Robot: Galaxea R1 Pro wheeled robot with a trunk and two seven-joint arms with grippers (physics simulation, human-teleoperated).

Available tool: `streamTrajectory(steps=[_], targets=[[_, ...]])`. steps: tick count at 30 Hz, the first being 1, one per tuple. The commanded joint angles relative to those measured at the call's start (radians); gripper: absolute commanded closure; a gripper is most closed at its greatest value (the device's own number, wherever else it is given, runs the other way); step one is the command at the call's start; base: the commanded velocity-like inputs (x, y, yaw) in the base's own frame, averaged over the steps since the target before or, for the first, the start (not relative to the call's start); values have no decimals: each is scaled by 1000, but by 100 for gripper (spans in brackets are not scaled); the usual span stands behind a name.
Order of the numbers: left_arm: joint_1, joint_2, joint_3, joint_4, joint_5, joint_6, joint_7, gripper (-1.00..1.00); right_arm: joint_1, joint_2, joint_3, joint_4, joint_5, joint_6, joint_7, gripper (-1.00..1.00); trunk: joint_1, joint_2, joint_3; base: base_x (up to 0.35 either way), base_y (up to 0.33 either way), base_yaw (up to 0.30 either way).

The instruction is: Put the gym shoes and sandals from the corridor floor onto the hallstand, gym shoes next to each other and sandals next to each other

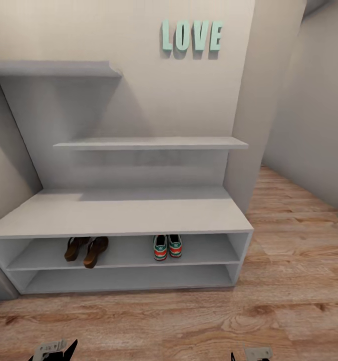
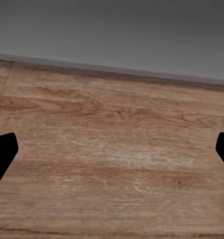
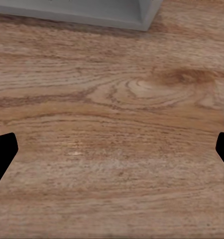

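Hallstand (image 1: 113,213) upper shelf holding sandals (image 1: 86,249) and gym shoes (image 1: 167,246), both hands spread, empty

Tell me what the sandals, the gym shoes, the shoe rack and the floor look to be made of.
Sandals: dark brown, leather-like, tan insoles; too small to be sure. Gym shoes: white uppers with green stripes and orange-red heels, possibly leather or synthetic. Shoe rack: pale grey, matte and smooth, like painted board. Corridor floor: light-brown planks with grain and knots, wood or wood-look laminate.

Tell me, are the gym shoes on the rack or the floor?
On the rack: the gym shoes stand side by side on the hallstand's upper shelf.
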Motion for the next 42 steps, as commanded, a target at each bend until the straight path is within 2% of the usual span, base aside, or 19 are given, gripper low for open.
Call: streamTrajectory(steps=[1,35,42], targets=[[-1,0,3,1,8,1,-10,-100,2,0,9,1,-9,-3,-2,-100,-4,7,2,0,0,0],[-1,-5,2,1,10,0,-13,-100,6,0,9,1,-9,-3,-2,-100,-134,245,109,0,0,0],[-1,-4,2,1,10,0,-12,-100,6,0,9,1,-9,-2,-2,-100,-134,245,109,0,0,0]])
